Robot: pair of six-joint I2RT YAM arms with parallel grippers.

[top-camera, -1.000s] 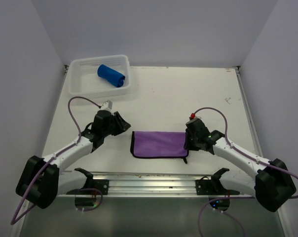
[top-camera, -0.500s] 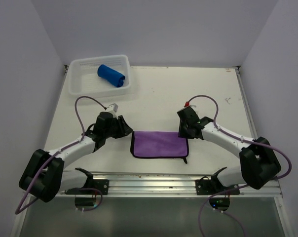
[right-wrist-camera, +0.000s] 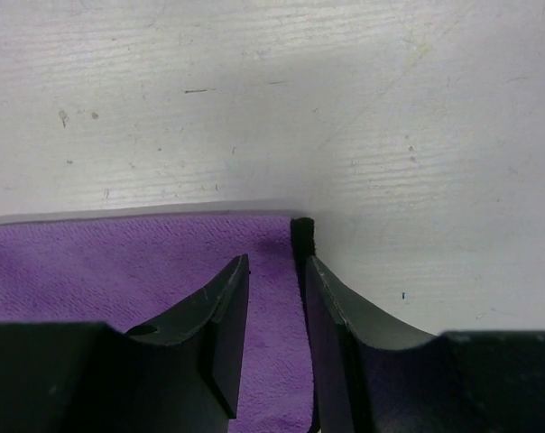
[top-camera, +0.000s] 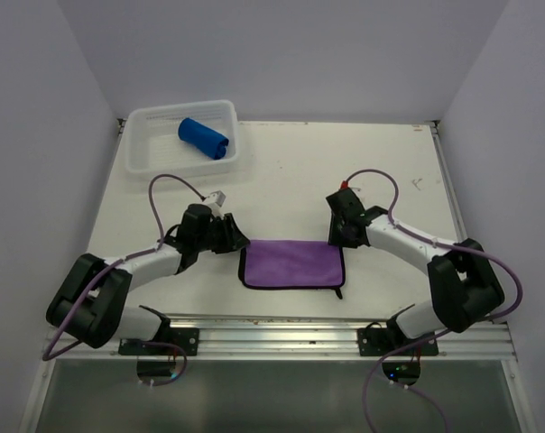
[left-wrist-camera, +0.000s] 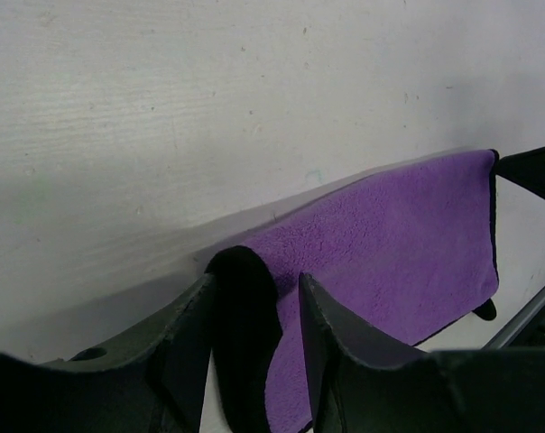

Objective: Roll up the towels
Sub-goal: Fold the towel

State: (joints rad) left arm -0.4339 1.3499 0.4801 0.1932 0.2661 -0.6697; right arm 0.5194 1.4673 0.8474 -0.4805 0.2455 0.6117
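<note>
As both arms swing inward, the left gripper point(top-camera: 240, 244) and right gripper point(top-camera: 337, 239) now straddle, jaws parted, the far corners of the flat purple towel point(top-camera: 290, 263) at near centre; rolling looks ready to begin, the blue towel point(top-camera: 203, 138) already lying rolled in the far-left mesh basket point(top-camera: 184, 107)

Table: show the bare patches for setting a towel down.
Free: the far middle and right of the table, from the basket to the right edge. Crowded: the near strip, where the left claw and right claw flank the purple towel.
</note>
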